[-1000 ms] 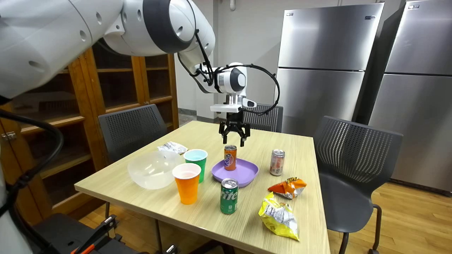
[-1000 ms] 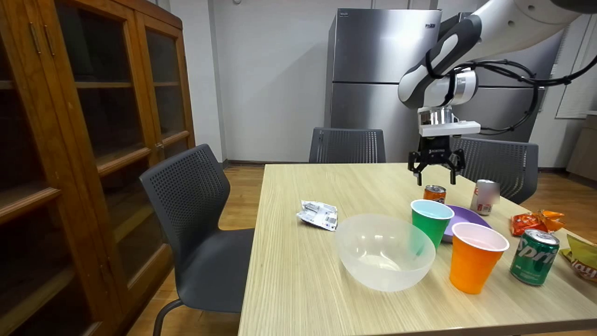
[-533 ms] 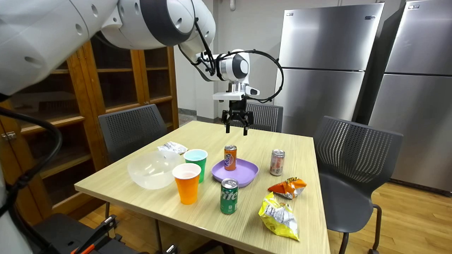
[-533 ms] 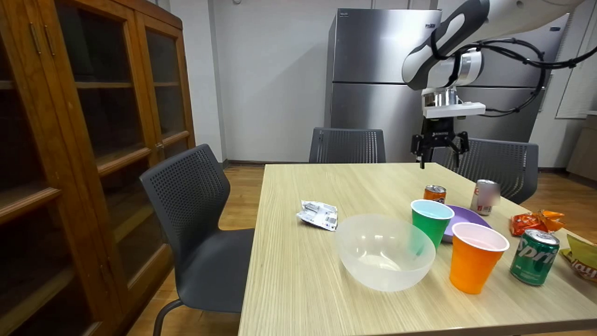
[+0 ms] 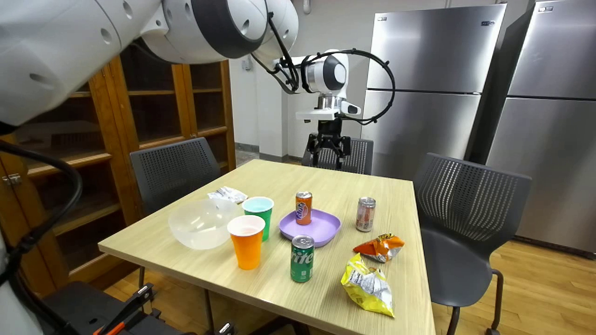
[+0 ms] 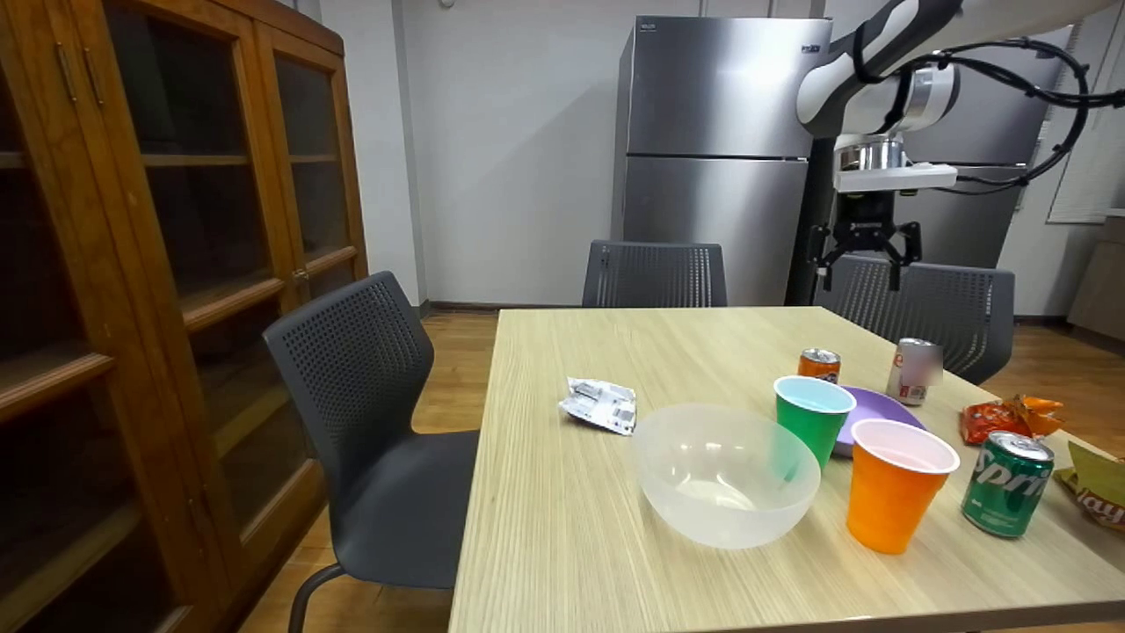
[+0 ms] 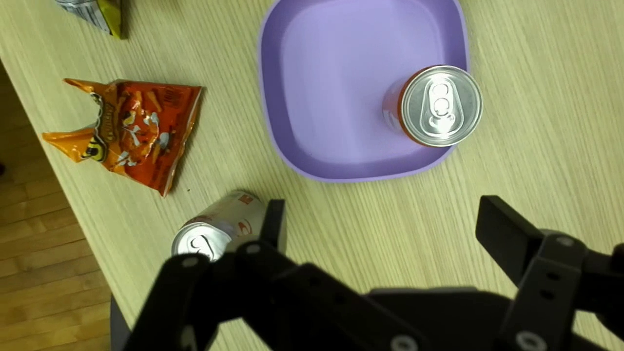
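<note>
Refrigerators [image 5: 428,51], steel-fronted, beyond the far edge of the surface [image 5: 279,179], and a glass-doored wooden cabinet [image 6: 233,303] past the left edge. Dark gray chairs [image 6: 352,369] at the left, far and right edges. White arm [image 5: 179,42] extended over from the near edge, with the claw [image 7: 382,214] at its end, pointing down well above the surface toward the far edge, fingers [image 7: 507,229] spread wide, nothing held. Frosted bowl [image 6: 716,530] in the near half, closer to the left edge than to the right. Purple plate [image 7: 336,87] around the middle of the surface. Yellow bag [image 5: 370,286], crumpled, by the near right corner, and an orange-red bag [image 7: 151,131] farther along the right edge. Orange cup [image 5: 247,251] upright toward the near edge, just beside the bowl, with a green cup [image 6: 813,431] behind it, between bowl and plate. White packet [image 6: 602,404] toward the left edge. Green can [image 5: 302,260], upright, toward the near edge, right of the orange cup. Silver can [image 5: 365,215] upright toward the right edge, beyond the orange-red bag, partly hidden behind the claw in the wrist view. Orange can [image 7: 441,107] upright inside the plate, at the side facing the far left corner, lower than the claw and well apart from it.
</note>
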Controlling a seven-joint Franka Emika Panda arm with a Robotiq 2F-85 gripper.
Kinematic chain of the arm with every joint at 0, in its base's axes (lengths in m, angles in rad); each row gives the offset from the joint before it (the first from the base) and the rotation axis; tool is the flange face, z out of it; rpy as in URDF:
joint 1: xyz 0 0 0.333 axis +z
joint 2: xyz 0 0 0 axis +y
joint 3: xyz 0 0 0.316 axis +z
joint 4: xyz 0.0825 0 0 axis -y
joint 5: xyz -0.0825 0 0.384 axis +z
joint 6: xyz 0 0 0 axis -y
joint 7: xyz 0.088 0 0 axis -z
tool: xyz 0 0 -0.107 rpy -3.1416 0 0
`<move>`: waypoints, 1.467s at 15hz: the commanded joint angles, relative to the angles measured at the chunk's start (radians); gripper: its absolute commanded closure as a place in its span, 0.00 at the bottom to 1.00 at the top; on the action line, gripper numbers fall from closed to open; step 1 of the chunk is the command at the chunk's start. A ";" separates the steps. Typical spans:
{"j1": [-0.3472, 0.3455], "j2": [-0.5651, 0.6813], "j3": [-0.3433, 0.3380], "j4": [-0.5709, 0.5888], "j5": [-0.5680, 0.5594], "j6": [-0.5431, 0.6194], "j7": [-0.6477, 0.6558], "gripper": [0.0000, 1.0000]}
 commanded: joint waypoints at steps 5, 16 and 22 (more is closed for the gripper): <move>-0.086 0.166 -0.002 0.269 0.083 -0.094 0.047 0.00; -0.123 0.295 -0.044 0.402 0.076 -0.053 0.195 0.00; -0.153 0.310 -0.054 0.400 0.085 -0.042 0.279 0.00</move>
